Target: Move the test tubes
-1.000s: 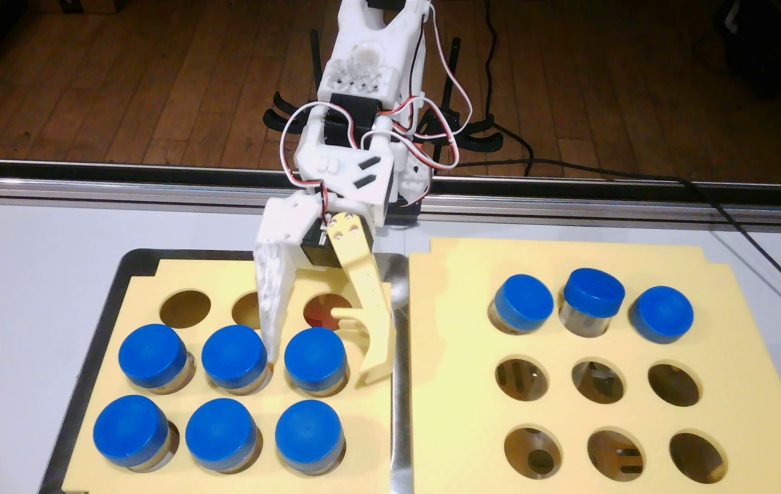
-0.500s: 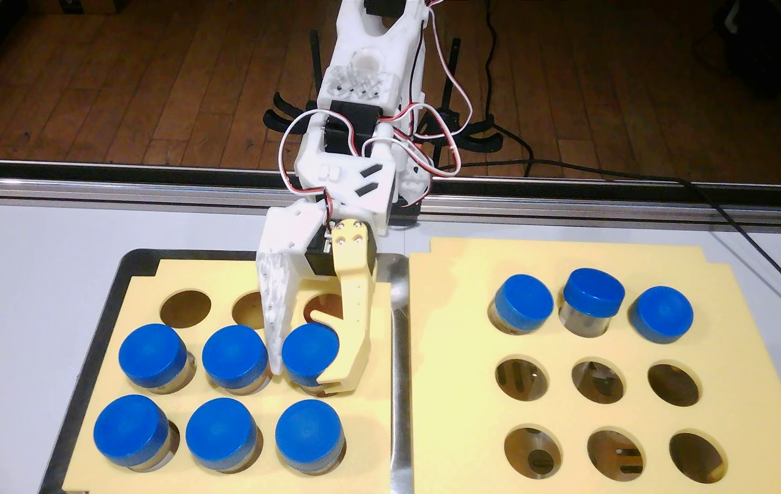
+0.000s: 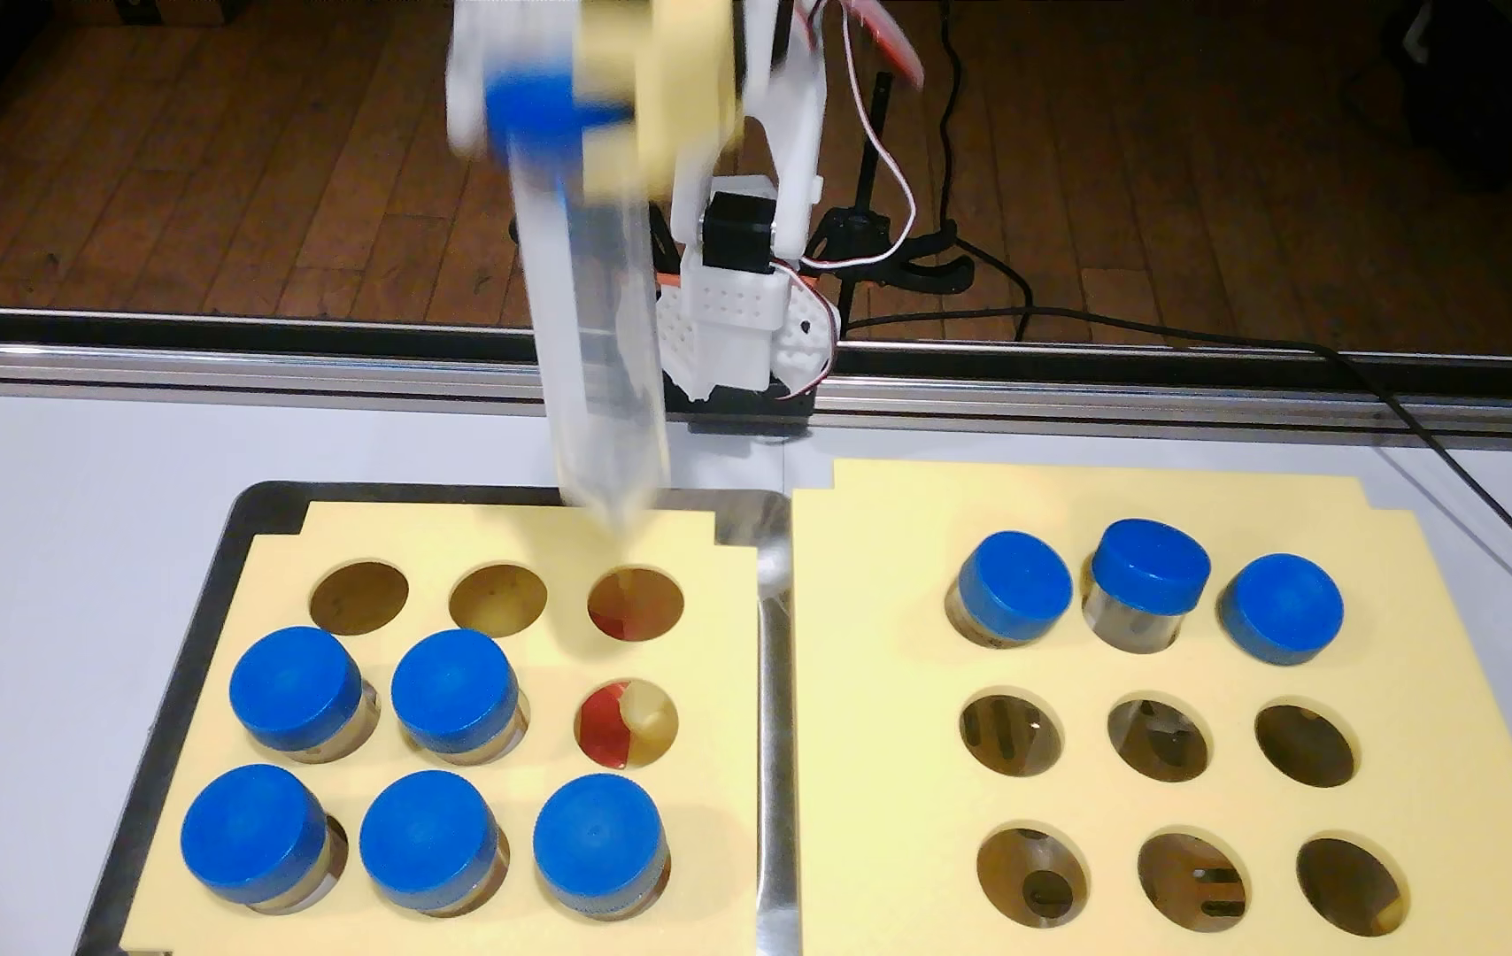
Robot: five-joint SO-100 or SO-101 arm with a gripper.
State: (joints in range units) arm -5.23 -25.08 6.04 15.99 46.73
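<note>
High above the left foam board (image 3: 734,643), gripper-held (image 3: 568,101) test tube (image 3: 596,349) near-upright, tip down.

Single fixed view, high and close, facing the arm's base (image 3: 738,368) across both foam boards (image 3: 1194,662)

The gripper (image 3: 568,101), blurred at the top of the fixed view, pairs a white printed finger (image 3: 463,83) on the view's left with a pale yellow finger (image 3: 670,83) on the view's right. Behind and below it, the arm (image 3: 789,119) is white printed plastic. Further below the gripper sits a black servo motor (image 3: 738,230), above a white block (image 3: 734,303) dotted with small holes. Thin red-and-white cables (image 3: 881,138) loop off to the view's right. A black base (image 3: 748,414) lies lowest.
</note>
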